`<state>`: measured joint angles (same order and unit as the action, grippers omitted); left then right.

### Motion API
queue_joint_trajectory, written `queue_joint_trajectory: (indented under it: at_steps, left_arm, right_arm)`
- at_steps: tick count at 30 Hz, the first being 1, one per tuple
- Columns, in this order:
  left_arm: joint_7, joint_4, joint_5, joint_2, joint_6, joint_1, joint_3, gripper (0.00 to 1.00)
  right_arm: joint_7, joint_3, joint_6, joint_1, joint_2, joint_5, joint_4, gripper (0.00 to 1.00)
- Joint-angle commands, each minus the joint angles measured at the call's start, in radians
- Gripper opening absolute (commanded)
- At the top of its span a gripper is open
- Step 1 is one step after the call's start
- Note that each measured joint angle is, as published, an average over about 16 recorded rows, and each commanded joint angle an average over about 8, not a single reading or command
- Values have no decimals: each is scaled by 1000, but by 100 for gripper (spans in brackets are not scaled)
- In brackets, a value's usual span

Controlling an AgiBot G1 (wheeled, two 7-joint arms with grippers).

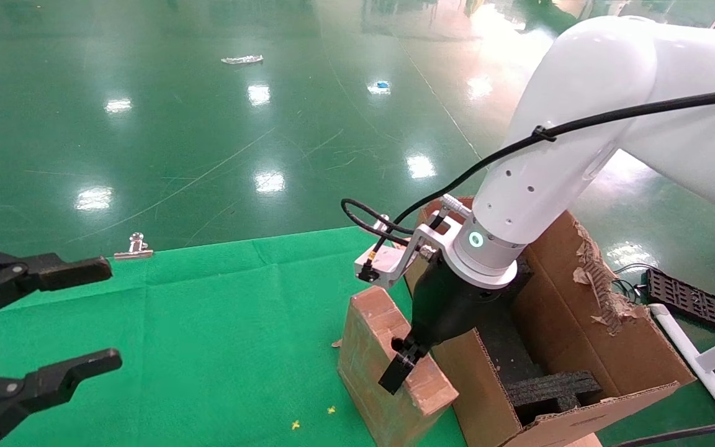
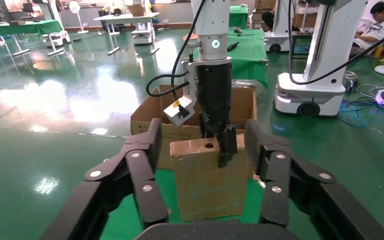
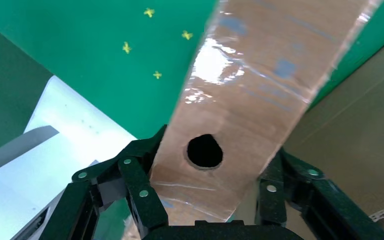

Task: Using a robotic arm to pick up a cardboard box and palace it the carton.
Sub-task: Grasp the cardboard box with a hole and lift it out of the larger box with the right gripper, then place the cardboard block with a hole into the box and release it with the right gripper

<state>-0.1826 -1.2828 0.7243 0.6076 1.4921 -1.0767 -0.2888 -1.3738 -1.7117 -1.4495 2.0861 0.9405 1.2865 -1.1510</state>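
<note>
The cardboard box point(image 1: 388, 366) is seen standing upright on the green cloth point(image 1: 221, 335), just left of the carton point(image 1: 587, 347) and close against its near-left wall. Its narrow top face, with the round hole point(image 3: 204, 151), is straddled by the right gripper point(image 1: 404, 366), which comes down from the white robotic arm point(image 1: 587, 124). In the right wrist view one finger point(image 3: 135, 185) is shown beside each broad side of the box, so the fingers are judged to be closing on it across its thin width. It has not yet been lifted clear of the cloth.

The carton is open at the top, with black foam inserts point(image 1: 550, 388) inside and a torn flap point(image 1: 599, 279) on its far-right side.

The left gripper point(image 1: 41, 323) is held spread and empty at the left edge of the cloth, well apart from the box.

Several faults are judged possible. The grip is being taken high and near one end, so the box could be tilted or slipped from the fingers when raised. The carton wall lies just beside it and could be struck if the box is carried across too low. The foam inserts could prevent the box from settling.
</note>
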Motion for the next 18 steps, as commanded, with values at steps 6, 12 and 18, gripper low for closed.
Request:
queue_joint_trajectory:
  at_steps: [6, 12, 18]
  left_arm:
    - [0, 0, 0, 0, 0, 0, 0, 0]
    - [0, 0, -1, 0, 0, 0, -1, 0]
    - [1, 0, -1, -1, -1, 0, -1, 0]
  right_arm:
    - [76, 36, 11, 26, -52, -35, 16, 0]
    - [220, 124, 48, 115, -151, -88, 105, 0]
    - [334, 188, 95, 215, -249, -78, 224, 0]
